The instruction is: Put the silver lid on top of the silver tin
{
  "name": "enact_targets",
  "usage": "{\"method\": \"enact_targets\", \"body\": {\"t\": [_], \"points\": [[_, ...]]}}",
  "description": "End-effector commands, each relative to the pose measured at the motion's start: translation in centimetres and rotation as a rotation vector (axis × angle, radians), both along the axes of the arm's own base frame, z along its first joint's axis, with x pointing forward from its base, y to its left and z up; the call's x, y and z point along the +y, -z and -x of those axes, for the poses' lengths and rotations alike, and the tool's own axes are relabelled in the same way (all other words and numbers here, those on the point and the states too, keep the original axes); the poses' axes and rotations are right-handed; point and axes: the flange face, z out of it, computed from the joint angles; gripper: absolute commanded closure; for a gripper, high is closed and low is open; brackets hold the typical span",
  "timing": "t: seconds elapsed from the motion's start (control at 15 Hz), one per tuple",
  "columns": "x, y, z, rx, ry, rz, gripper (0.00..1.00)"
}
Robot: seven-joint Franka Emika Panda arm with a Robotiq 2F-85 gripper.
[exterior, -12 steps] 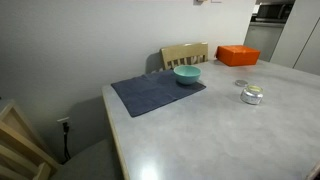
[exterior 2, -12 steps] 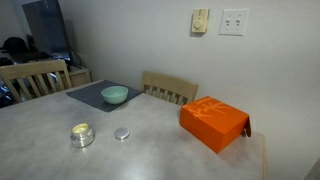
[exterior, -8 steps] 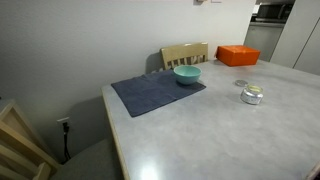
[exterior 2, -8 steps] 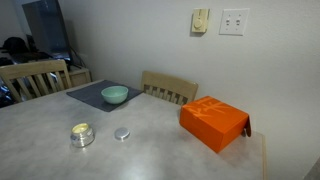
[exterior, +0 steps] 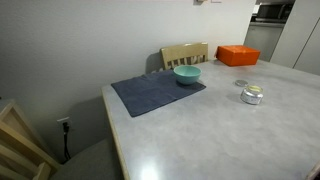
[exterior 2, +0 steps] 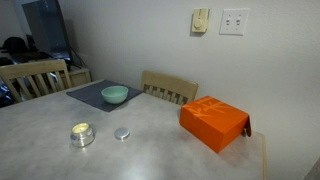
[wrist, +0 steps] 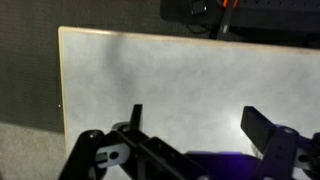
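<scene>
The silver tin [exterior 2: 82,134] stands on the grey table; it also shows in an exterior view [exterior: 253,95]. The silver lid [exterior 2: 122,133] lies flat on the table just beside the tin, apart from it; in an exterior view [exterior: 241,85] it is a small disc behind the tin. My gripper [wrist: 200,125] shows only in the wrist view, open and empty, its two fingers spread over bare tabletop. Neither the tin nor the lid shows in the wrist view. The arm is out of both exterior views.
A teal bowl [exterior 2: 115,95] sits on a dark grey mat [exterior: 157,92]. An orange box [exterior 2: 214,122] stands near the table edge. Wooden chairs [exterior 2: 170,88] stand around the table. The table's corner and edge [wrist: 60,80] show in the wrist view.
</scene>
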Motion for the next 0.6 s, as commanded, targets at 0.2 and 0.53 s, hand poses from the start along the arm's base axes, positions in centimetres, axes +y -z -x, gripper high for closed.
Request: {"method": "enact_targets", "body": {"t": [0.2,0.53], "points": [[2.6,1.3,-4.5,-0.389,0.096,-0.094,0.0],[3.8,2.9,-5.5,-0.427,0.078,-0.101,0.0]]}}
